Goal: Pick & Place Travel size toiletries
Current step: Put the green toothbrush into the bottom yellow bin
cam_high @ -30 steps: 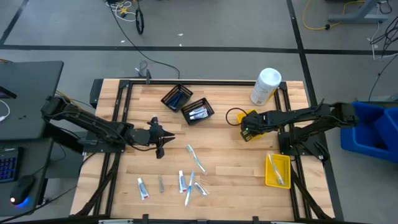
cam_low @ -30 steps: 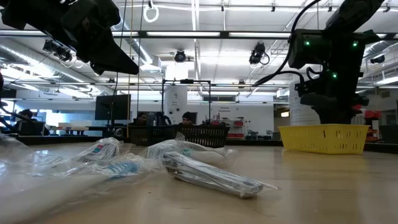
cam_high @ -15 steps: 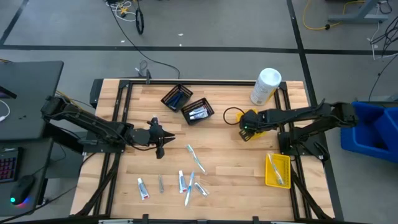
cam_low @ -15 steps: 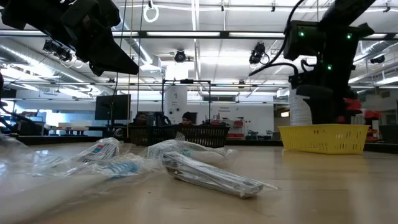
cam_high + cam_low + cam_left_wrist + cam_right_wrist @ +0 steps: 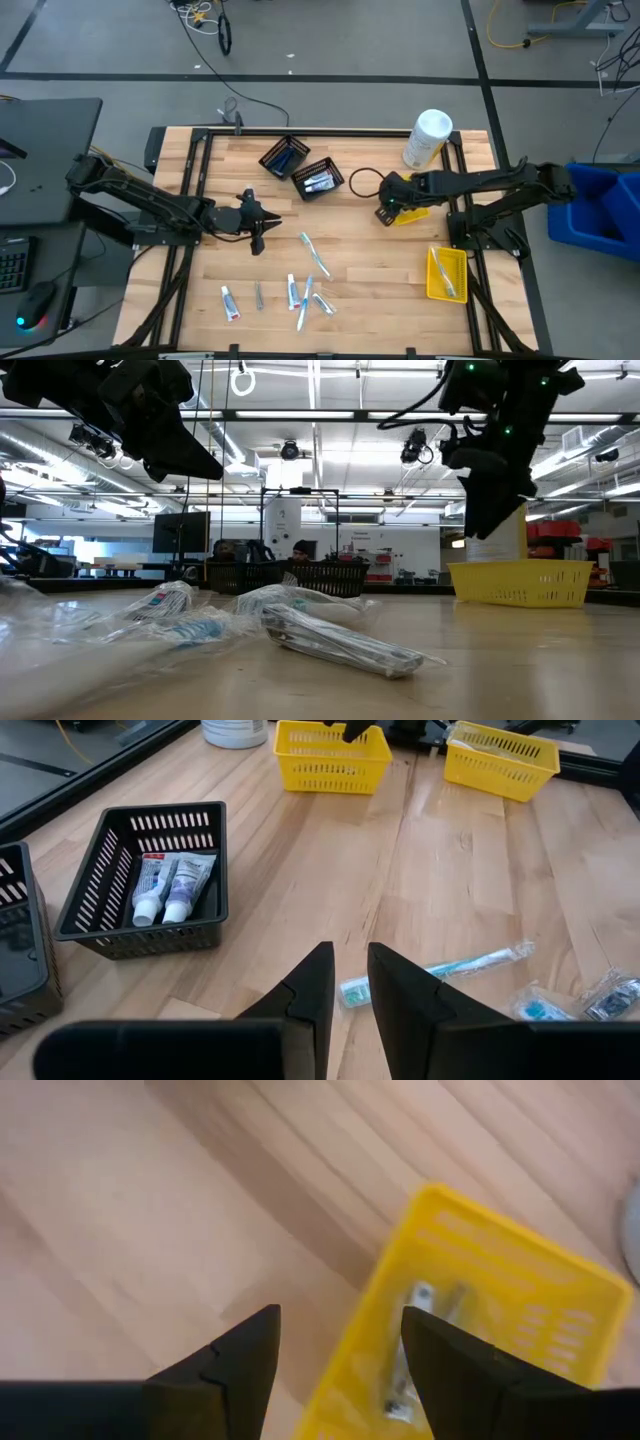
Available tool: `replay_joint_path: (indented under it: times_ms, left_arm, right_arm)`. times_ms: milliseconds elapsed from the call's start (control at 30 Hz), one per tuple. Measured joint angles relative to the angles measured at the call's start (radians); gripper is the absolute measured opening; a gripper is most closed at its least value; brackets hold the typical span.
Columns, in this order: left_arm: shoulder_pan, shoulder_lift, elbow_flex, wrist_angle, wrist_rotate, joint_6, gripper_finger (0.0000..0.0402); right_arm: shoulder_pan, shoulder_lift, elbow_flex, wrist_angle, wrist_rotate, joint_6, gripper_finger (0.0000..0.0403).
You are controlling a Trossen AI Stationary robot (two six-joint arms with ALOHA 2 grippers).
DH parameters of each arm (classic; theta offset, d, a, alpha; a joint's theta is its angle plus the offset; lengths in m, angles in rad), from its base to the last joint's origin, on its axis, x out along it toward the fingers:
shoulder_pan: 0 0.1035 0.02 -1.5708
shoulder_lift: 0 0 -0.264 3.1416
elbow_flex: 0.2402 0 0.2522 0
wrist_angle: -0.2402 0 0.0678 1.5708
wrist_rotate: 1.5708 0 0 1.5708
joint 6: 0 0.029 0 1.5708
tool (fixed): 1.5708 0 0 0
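Several wrapped toiletries lie flat on the near half of the table: a toothbrush (image 5: 315,253) (image 5: 470,962), tubes and small packets (image 5: 300,295) and a mini tube (image 5: 230,302); the low view shows them in clear wrap (image 5: 340,640). My left gripper (image 5: 265,228) (image 5: 350,952) hovers left of the toothbrush, open by a narrow gap and empty. My right gripper (image 5: 381,214) (image 5: 340,1320) is half open and empty above bare wood, just left of a yellow bin (image 5: 415,210) (image 5: 480,1250) that holds silver pieces (image 5: 410,1350).
Two black mesh baskets stand at the far middle; one (image 5: 318,180) (image 5: 100,910) holds two tubes (image 5: 165,885), the other (image 5: 283,157) dark blue items. A white canister (image 5: 428,138) lies at the far right. A second yellow bin (image 5: 446,273) sits near the right edge.
My right gripper has moved from over the yellow bin toward the table's left and has risen, so that it now stands over bare wood beside the bin. The left arm and the toiletries have kept still.
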Motion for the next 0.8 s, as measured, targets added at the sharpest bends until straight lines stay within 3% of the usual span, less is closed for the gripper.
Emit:
replay_joint_path:
  times_ms: [133, 300, 500, 667, 800]
  left_arm:
    - [0.000, 0.000, 0.000, 0.000, 0.000, 0.000, 0.0071]
    - [0.000, 0.000, 0.000, 0.000, 0.000, 0.000, 0.0071]
    - [0.000, 0.000, 0.000, 0.000, -0.021, 0.000, 0.0071]
    - [0.000, 0.000, 0.000, 0.000, -0.023, 0.000, 0.0071]
    - [0.000, 0.000, 0.000, -0.001, -0.023, -0.005, 0.0071]
  right_arm:
    - [0.031, 0.000, 0.000, 0.127, -0.028, -0.013, 0.0205]
    - [0.102, 0.005, -0.034, 0.431, -0.083, -0.079, 0.0194]
    - [0.199, 0.055, -0.085, 0.728, -0.073, -0.136, 0.0211]
    - [0.255, 0.192, -0.089, 0.848, 0.034, -0.132, 0.0246]
    - [0.279, 0.334, -0.068, 0.992, -0.028, -0.128, 0.0266]
